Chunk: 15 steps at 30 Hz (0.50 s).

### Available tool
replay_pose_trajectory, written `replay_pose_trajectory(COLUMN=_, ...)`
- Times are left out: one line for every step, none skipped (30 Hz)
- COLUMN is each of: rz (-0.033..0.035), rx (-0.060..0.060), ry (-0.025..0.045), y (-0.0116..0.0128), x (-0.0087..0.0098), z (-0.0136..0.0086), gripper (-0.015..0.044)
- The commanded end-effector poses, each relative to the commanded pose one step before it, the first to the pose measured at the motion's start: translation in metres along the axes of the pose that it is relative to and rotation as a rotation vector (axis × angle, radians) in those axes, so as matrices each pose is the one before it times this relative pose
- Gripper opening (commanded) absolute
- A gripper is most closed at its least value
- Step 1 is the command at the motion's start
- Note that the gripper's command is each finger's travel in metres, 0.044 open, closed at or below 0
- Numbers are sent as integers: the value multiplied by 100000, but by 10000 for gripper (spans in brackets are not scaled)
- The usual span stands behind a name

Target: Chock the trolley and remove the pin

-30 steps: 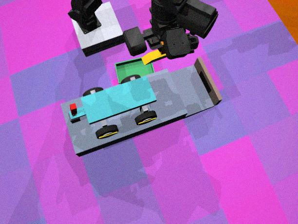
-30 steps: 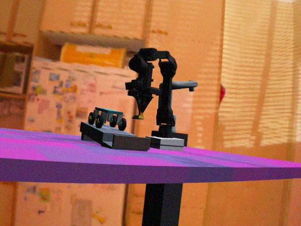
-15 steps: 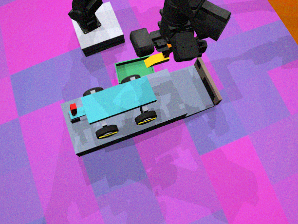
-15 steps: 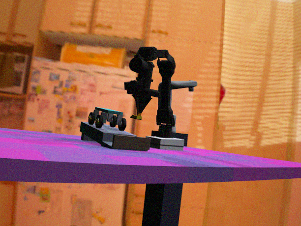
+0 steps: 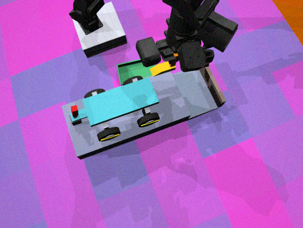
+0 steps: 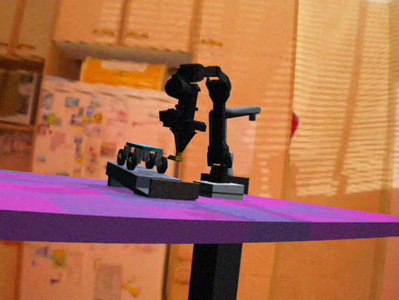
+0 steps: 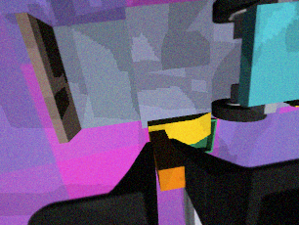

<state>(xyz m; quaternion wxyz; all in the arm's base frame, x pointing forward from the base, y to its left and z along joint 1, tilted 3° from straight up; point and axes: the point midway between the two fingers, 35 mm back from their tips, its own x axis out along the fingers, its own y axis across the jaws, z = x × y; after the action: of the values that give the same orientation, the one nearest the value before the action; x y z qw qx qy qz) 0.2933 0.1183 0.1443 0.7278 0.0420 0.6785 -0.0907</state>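
Note:
My gripper [image 5: 174, 60] [image 6: 178, 152] [image 7: 160, 145] is shut on the orange handle of the yellow chock [image 5: 161, 69] [image 6: 176, 158] [image 7: 188, 128]. The chock hangs in the air by the ramp's robot-side edge, downhill of the trolley's wheels and touching none of them. The cyan-topped trolley [image 5: 121, 99] [image 6: 145, 147] [image 7: 274, 54] stands on the grey ramp [image 5: 188, 84] [image 7: 171, 93]. The red-headed stop pin [image 5: 74, 109] stands upright at the trolley's uphill end. The green tray [image 5: 119, 75] [image 7: 214, 137] lies beside the ramp, partly hidden by the gripper and chock.
A brown end board [image 5: 215, 86] [image 6: 173, 190] [image 7: 49, 78] stands across the ramp's downhill end. The arm's pale base block [image 5: 111, 25] [image 6: 225, 190] is on the table behind the tray. The arm reaches over the ramp's robot side.

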Motion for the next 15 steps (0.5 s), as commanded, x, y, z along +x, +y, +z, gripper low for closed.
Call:
replay_pose_trajectory(rz=-539, rx=-446, ry=40, y=-34, x=1134, z=20, gripper=0)
replay_pose_trajectory(rz=-2, rx=0, ry=0, y=6, x=199, z=6, gripper=0)
replay_pose_trajectory(rz=-2, rx=0, ry=0, y=1, x=222, z=-3, gripper=0)
replay_pose_trajectory(rz=-3, rx=0, ry=0, y=0, x=259, z=-5, gripper=0)
replay_pose_trajectory(rz=-3, rx=0, ry=0, y=1, x=260, z=-2, gripper=0)
replay_pose_trajectory(rz=-3, rx=0, ry=0, y=-1, x=238, z=-4, gripper=0)
replay_pose_trajectory(rz=-2, rx=0, ry=0, y=0, x=225, z=3, gripper=0)
replay_pose_trajectory(rz=-3, rx=0, ry=0, y=-1, x=225, z=1, gripper=0)
replay_pose_trajectory(rz=-2, rx=0, ry=-1, y=2, x=221, z=9, gripper=0)
replay_pose_trajectory(rz=-2, rx=0, ry=-1, y=1, x=227, z=7, gripper=0)
replay_pose_trajectory(rz=-3, rx=0, ry=0, y=-2, x=222, z=6, gripper=0)
replay_pose_trajectory(rz=-3, rx=0, ry=0, y=-3, x=235, z=5, gripper=0)
replay_pose_trajectory(rz=-3, rx=0, ry=0, y=-5, x=229, z=6, gripper=0)
replay_pose_trajectory(rz=-3, rx=0, ry=0, y=-6, x=236, z=5, gripper=0)
replay_pose_trajectory(rz=-3, rx=0, ry=-1, y=-7, x=227, z=8, gripper=0)
